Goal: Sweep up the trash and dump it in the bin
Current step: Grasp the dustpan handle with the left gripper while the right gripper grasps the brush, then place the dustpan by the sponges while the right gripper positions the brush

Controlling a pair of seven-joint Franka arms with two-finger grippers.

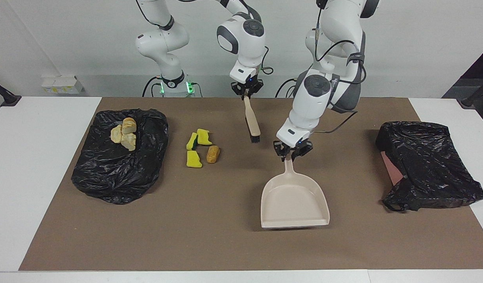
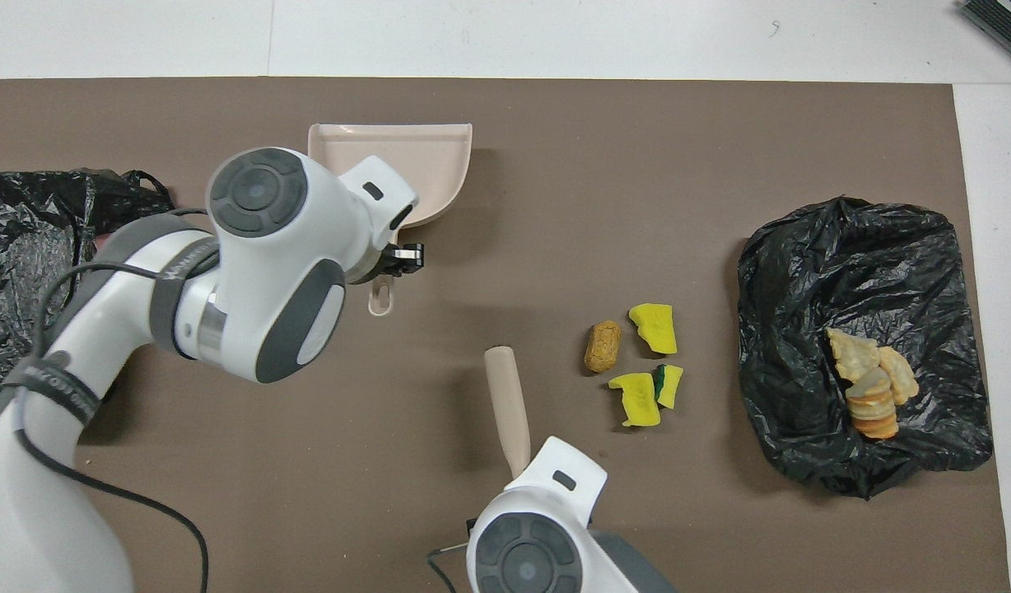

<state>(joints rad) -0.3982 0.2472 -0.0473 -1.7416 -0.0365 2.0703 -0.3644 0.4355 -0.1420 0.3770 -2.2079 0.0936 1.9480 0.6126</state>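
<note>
Left gripper jaws are clamping the dustpan, right gripper jaws seemingly gripping the brush; loose trash is awaiting sweeping.

Beige plastic dustpan under the white left arm. Beige brush handle beside yellow sponge bits. Bread pieces on black bag.

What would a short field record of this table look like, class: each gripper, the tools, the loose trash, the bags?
left gripper: shut on the dustpan handle
right gripper: shut on the brush handle
loose trash: three yellow sponge bits and one bread piece on the brown mat
bagged trash: three bread pieces on the black bag toward the right arm's end
other black bag: toward the left arm's end
</note>
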